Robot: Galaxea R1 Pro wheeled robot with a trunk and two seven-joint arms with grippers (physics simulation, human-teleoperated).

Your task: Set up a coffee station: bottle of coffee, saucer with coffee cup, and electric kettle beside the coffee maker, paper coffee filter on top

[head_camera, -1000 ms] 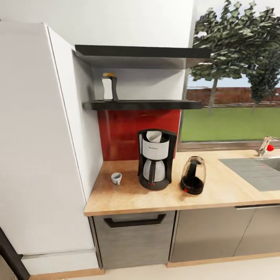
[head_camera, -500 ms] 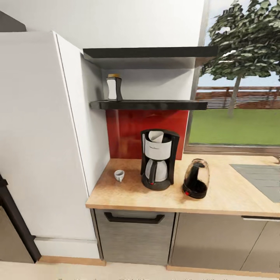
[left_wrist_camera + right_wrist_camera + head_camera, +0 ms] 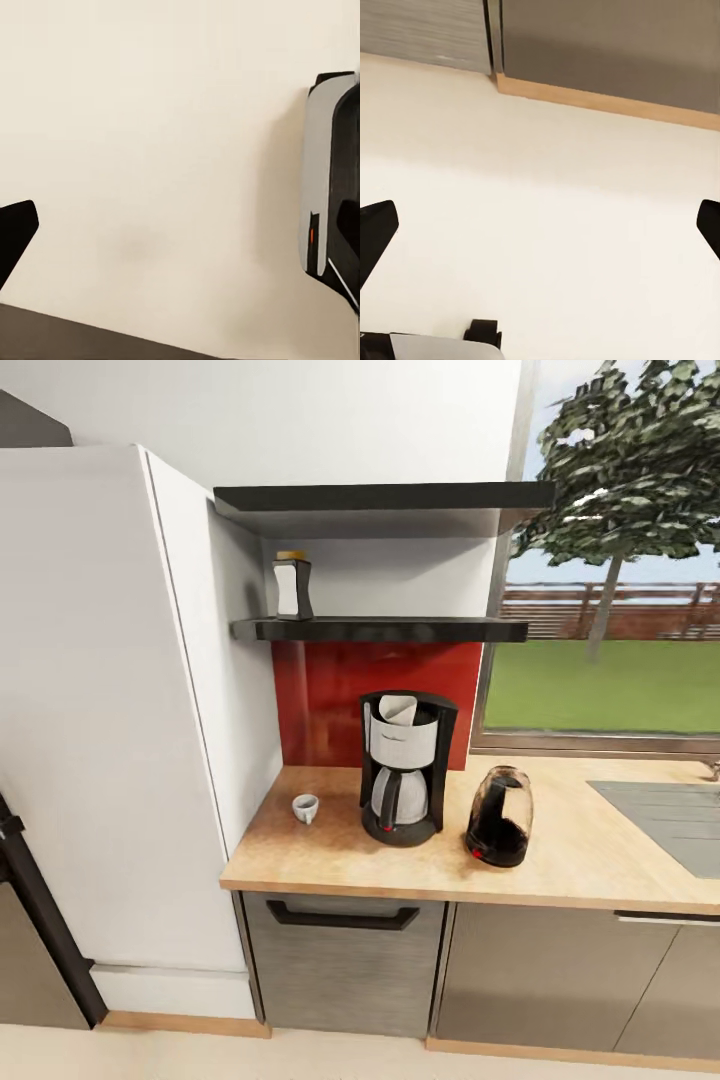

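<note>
Much the biggest thing here is the kitchen countertop point(image 3: 330, 860), stretching well above and ahead of the right claw point(image 3: 540, 225) and the left claw point(image 3: 180, 232), both of which hang low over the pale floor point(image 3: 540, 172). Its grey cabinet fronts point(image 3: 607, 45) rise just beyond the right claw's fingertips, past a wooden plinth strip point(image 3: 607, 101). Higher again than either claw, the kitchen shelf point(image 3: 400, 629) juts from the wall over the counter's corner. Under it the coffee maker point(image 3: 405, 770) stands upright on the wood, far above the claws. The electric kettle point(image 3: 500, 815) stands near it on the right-claw side, a narrow gap between them. Next in size come the claws themselves. The right claw is spread wide with nothing between its black fingertips point(image 3: 376, 229). The left claw looks just as wide and empty, one fingertip point(image 3: 15, 232) at the edge of its view and the other dark against the robot's grey body point(image 3: 319, 180). The bottle of coffee point(image 3: 292, 588) stands upright on the shelf's left-claw end, far out of either claw's grasp. The coffee cup point(image 3: 305, 807) sits straight on the wood, a little way off the coffee maker on the left-claw side. Smallest, the paper coffee filter point(image 3: 397, 709) pokes from the top of the coffee maker.
</note>
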